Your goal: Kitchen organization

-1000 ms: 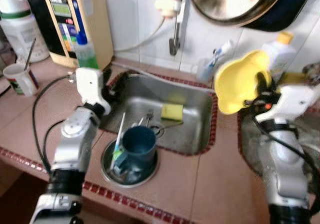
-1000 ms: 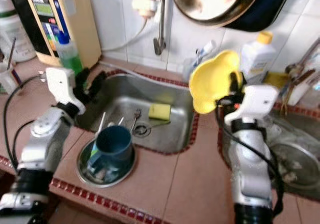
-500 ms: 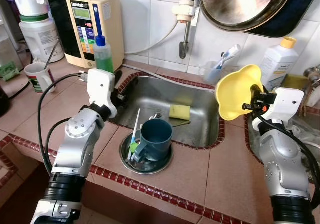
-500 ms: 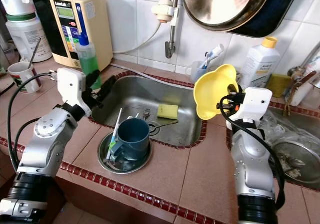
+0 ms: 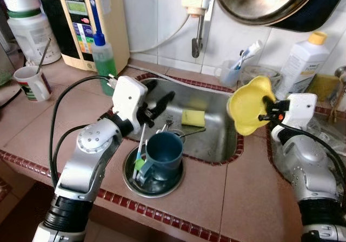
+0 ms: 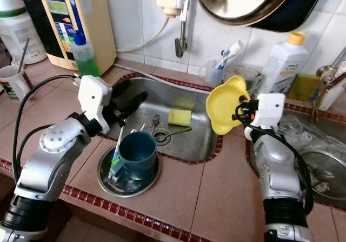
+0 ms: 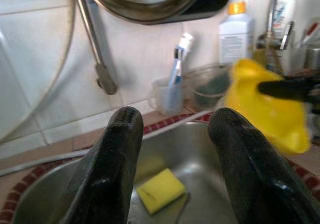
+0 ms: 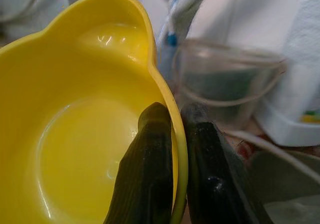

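My right gripper (image 5: 263,113) is shut on the rim of a yellow bowl (image 5: 246,105), holding it tilted in the air over the right edge of the steel sink (image 5: 208,142). In the right wrist view the two fingers (image 8: 150,149) pinch the yellow bowl's (image 8: 75,124) rim. My left gripper (image 5: 161,102) stands open above the sink's left side, with nothing between its fingers (image 7: 112,159). Below it a dark teal mug (image 5: 162,152) sits in a round steel dish (image 5: 132,180) on the counter, with a utensil leaning in it. A yellow sponge (image 5: 193,117) lies in the sink.
A tap (image 5: 197,14) hangs over the sink, with a large pan (image 5: 259,1) on the wall. A green soap bottle (image 5: 104,58) and water unit (image 5: 89,20) stand at back left, a white mug (image 5: 30,82) further left. A toothbrush cup (image 5: 233,71) and white bottle (image 5: 305,60) stand at back right.
The camera has shifted. My left gripper has reached further right over the sink. The right gripper has lowered the yellow bowl a little and tilted it more.
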Tool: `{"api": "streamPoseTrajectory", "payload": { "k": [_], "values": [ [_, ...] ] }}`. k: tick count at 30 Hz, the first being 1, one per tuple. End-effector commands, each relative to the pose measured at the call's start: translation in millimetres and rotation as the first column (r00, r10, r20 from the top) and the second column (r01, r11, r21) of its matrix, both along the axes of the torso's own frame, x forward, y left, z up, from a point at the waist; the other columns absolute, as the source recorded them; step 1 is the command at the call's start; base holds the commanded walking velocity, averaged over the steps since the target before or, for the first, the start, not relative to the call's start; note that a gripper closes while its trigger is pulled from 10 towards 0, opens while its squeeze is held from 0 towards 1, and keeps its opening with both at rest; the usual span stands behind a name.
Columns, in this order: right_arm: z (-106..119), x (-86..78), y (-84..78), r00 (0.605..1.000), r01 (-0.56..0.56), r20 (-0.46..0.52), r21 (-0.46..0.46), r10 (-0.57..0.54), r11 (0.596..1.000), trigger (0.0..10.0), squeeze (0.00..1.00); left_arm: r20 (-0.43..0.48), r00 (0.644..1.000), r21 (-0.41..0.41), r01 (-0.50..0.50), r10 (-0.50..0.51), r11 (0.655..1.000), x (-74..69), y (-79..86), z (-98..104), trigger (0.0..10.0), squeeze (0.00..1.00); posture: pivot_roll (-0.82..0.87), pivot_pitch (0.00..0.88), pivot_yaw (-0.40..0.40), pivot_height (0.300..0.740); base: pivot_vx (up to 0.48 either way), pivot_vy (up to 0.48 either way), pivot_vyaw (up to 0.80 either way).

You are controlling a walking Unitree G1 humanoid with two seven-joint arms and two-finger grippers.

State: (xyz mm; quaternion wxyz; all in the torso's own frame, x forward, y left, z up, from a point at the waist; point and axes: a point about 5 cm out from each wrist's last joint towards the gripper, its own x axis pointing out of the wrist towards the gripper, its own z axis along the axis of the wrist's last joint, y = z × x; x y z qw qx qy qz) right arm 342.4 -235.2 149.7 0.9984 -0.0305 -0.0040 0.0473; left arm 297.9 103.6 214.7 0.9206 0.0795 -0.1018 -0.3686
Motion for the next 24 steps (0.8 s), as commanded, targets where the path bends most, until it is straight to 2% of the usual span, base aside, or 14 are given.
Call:
{"api": "streamPoseTrajectory", "payload": {
  "k": [1,3,8,16,21,24],
  "values": [
    [3.6,3.3,0.3,1.000,-0.025,-0.002,-0.014,0.025,1.000,10.0,0.00,-0.010,1.000,0.009,0.023,-0.023,1.000,-4.5,-2.2,1.4,10.0,0.00,-0.05,0.085,-0.014,0.740,0.000,0.000,0.00],
    [0.5,7.8,2.0,0.996,-0.080,-0.034,-0.014,0.080,0.997,10.0,0.00,-0.067,0.994,-0.020,0.083,-0.084,0.996,-12.5,-8.9,3.0,10.0,0.00,-0.05,0.105,-0.020,0.740,0.000,0.000,0.00],
    [-4.0,17.1,7.0,0.980,-0.179,-0.101,-0.044,0.174,0.983,10.0,0.00,-0.113,0.982,-0.066,0.148,-0.154,0.987,-28.4,-20.5,13.5,10.0,0.00,-0.04,0.127,-0.033,0.740,0.000,0.000,0.00],
    [-1.3,26.3,11.4,0.968,-0.223,-0.128,-0.060,0.214,0.973,10.0,0.00,-0.133,0.972,-0.102,0.182,-0.195,0.978,-38.9,-28.0,21.4,10.0,0.00,-0.03,0.134,-0.038,0.740,0.000,0.000,0.00],
    [4.7,34.7,19.1,0.964,-0.246,-0.126,-0.067,0.236,0.967,10.0,0.00,-0.137,0.969,-0.112,0.193,-0.207,0.975,-44.1,-31.3,27.8,10.0,0.00,-0.02,0.135,-0.041,0.740,0.000,0.000,0.00],
    [8.9,40.0,26.5,0.956,-0.276,-0.119,-0.041,0.269,0.960,10.0,0.00,-0.155,0.965,-0.121,0.194,-0.212,0.973,-46.9,-32.9,28.1,10.0,0.00,-0.02,0.135,-0.040,0.740,0.000,0.000,0.00]
  ]
}}
